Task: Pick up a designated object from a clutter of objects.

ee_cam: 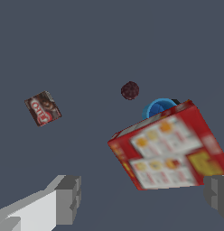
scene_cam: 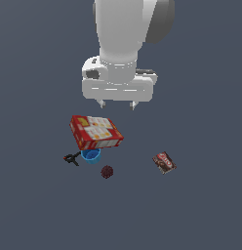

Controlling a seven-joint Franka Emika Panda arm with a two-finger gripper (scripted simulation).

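Observation:
The designated object, a tiny black clamp (scene_cam: pixel 71 158) with thin prongs and a reddish tip, lies on the floor at the exterior view's left of the blue cup (scene_cam: pixel 91 156). In the wrist view only a dark sliver of the clamp (ee_cam: pixel 176 102) shows behind the cup (ee_cam: pixel 159 107). My gripper (scene_cam: pixel 117 104) hangs open well above the clutter, over the far edge of the red cracker box (scene_cam: pixel 95 131), holding nothing. Its two fingers (ee_cam: pixel 68 198) frame the box (ee_cam: pixel 170 151) in the wrist view.
The red box leans tilted over the blue cup. A dark red berry ball (scene_cam: pixel 107 171) (ee_cam: pixel 130 90) lies just in front of the cup. A brown packet (scene_cam: pixel 164 162) (ee_cam: pixel 43 108) lies apart at the exterior view's right.

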